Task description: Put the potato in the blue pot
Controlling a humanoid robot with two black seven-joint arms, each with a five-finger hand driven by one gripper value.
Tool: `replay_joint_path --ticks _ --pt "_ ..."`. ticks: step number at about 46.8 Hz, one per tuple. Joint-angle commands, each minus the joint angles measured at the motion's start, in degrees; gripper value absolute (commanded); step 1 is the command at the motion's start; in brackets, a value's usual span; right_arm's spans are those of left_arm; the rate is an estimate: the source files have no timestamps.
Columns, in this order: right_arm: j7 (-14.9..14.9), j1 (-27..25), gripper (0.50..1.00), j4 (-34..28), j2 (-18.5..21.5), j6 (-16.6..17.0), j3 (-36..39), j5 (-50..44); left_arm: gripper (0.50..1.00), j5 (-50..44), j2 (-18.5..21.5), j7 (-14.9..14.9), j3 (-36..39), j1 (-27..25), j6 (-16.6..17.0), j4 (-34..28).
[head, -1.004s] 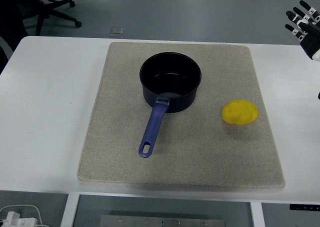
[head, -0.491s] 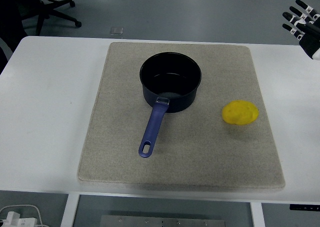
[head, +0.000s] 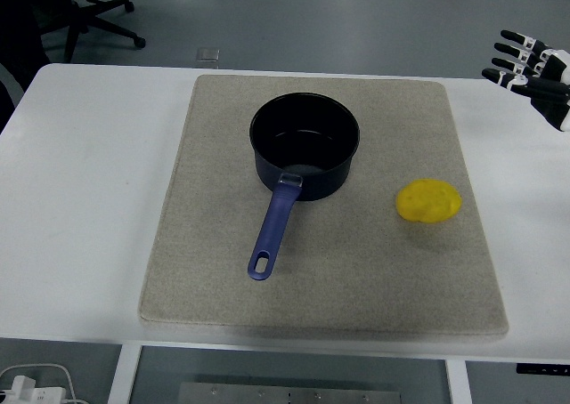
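Since a moment ago, our right hand (head: 534,70) has come a little further in from the right edge, and its fingers (head: 509,59) now point more to the left, out over the table. They are spread apart and hold nothing. Our left hand is not in the picture at all.

We see the potato (head: 428,200) lying on the grey mat (head: 196,244), toward its right side, well apart from our hand. It has not moved. We see the blue pot (head: 305,145) standing upright nearer the middle of the mat, to the left of the potato, with its long handle (head: 273,230) pointing toward us. We think the pot is empty, though its dark inside is hard to see into.

We guess the potato is light, round and a bit smooth, so it may roll or slip if we poke it from one side. It does not look easy to break. We think the best way is to come down from above and wrap our fingers around its fat middle, thumb on one side and fingers on the other.
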Motion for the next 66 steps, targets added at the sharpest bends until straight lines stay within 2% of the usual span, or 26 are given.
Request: replay_joint_path --ticks 1,13,32,48,66 --pt "0.00 0.08 0.932 2.61 -1.89 0.06 -0.32 -3.67 0.994 0.00 0.00 0.04 0.00 0.09 -0.05 0.00" --pt "0.00 0.25 0.932 10.34 -8.04 1.38 -2.60 -24.67 0.996 0.00 0.00 -0.05 0.00 0.01 0.03 0.00" --pt "0.00 0.34 0.932 13.07 -8.22 3.14 -4.98 -51.40 0.994 0.00 0.00 0.04 0.00 0.01 -0.05 0.00" --pt "-0.17 0.43 0.932 12.81 -6.29 2.44 -8.14 -62.66 0.994 0.00 0.00 -0.05 0.00 0.01 0.03 0.00" --pt "-0.88 3.15 0.932 9.30 -1.19 2.43 -10.25 -63.36 0.996 0.00 0.00 0.04 0.00 0.01 -0.06 0.00"
